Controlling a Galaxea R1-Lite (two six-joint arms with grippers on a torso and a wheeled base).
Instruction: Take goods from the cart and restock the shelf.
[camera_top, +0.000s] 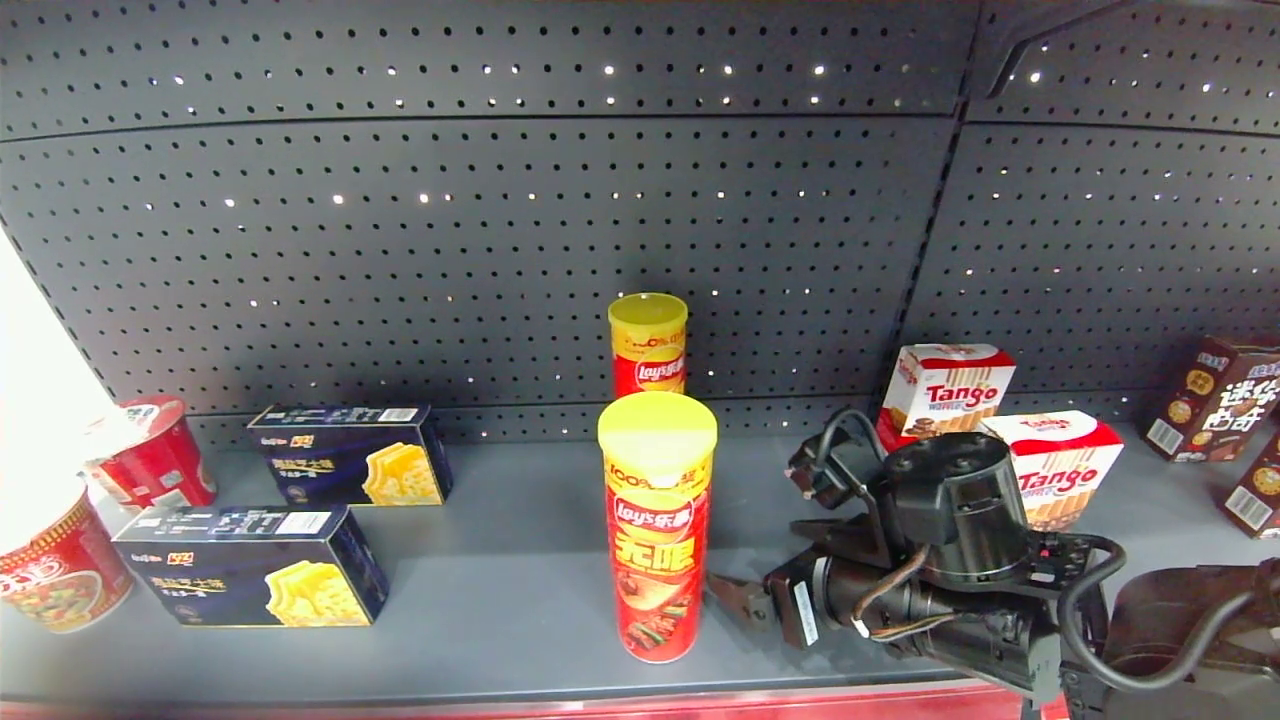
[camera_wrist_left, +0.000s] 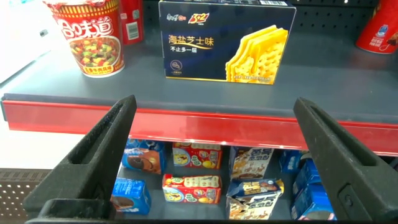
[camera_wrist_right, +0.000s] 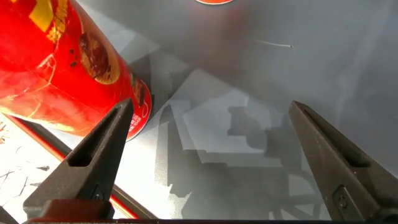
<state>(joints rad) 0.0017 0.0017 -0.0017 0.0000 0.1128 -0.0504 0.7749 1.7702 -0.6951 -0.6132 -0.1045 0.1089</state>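
Note:
A tall red chips can with a yellow lid (camera_top: 655, 525) stands upright near the front of the grey shelf (camera_top: 500, 590). A second, matching can (camera_top: 648, 345) stands behind it by the pegboard. My right gripper (camera_top: 765, 540) is open just right of the front can, with nothing between its fingers. In the right wrist view the can's red base (camera_wrist_right: 68, 81) sits beside one finger (camera_wrist_right: 93, 162), with no gap showing. My left gripper (camera_wrist_left: 211, 155) is open and empty, below and in front of the shelf's red front edge (camera_wrist_left: 205, 121).
Two dark cracker boxes (camera_top: 262, 565) (camera_top: 352, 455) and red cup noodles (camera_top: 55, 565) occupy the shelf's left. White-and-red wafer boxes (camera_top: 1060, 465) and brown boxes (camera_top: 1215, 395) stand to the right. Small packs (camera_wrist_left: 193, 186) fill the lower shelf.

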